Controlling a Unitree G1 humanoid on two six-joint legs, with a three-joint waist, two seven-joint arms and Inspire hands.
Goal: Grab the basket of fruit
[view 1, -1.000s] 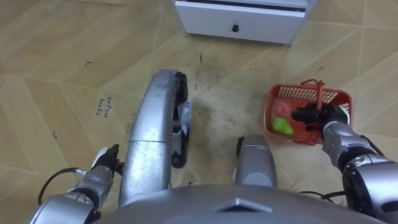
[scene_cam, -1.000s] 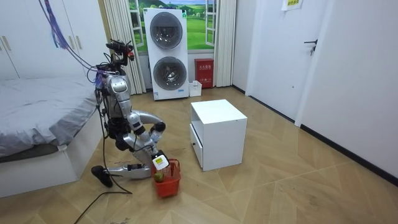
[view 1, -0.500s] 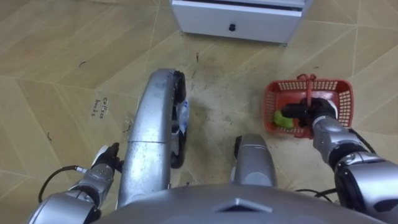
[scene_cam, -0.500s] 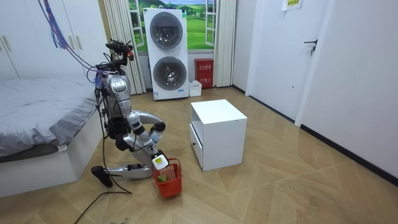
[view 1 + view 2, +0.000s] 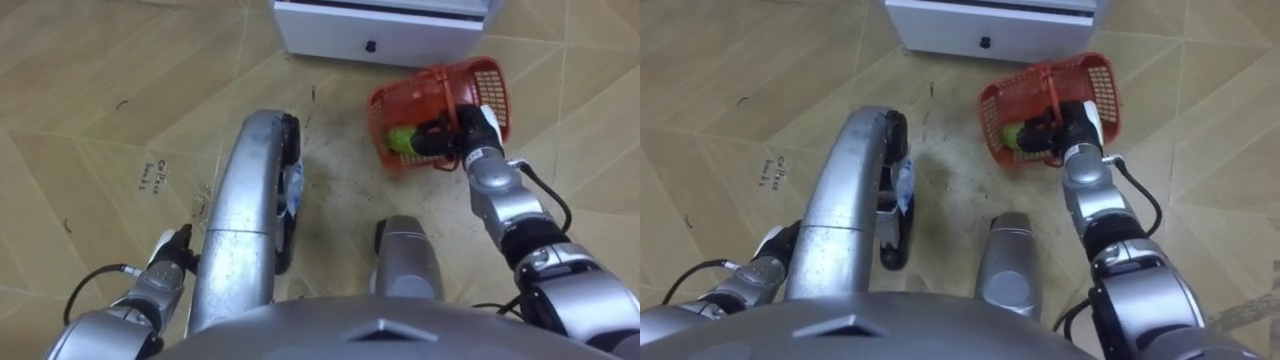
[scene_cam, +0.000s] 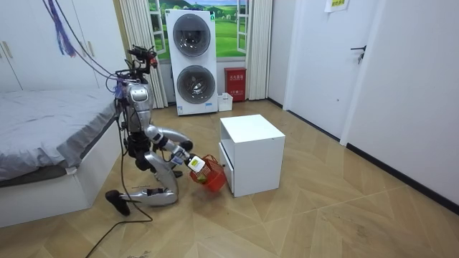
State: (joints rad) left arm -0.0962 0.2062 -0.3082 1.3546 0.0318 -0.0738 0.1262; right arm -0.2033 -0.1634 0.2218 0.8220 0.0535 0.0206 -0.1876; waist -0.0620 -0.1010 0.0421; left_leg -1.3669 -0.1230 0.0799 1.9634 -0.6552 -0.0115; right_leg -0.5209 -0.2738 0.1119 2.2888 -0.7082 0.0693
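Basket [image 5: 492, 88] lifted — right hand [image 5: 447, 138] seemingly gripping.

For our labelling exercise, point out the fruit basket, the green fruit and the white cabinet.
fruit basket [image 5: 490, 85], left eye view, red mesh wall
green fruit [image 5: 401, 139], left eye view, its visible skin
white cabinet [image 6: 247, 134], room view, its top face
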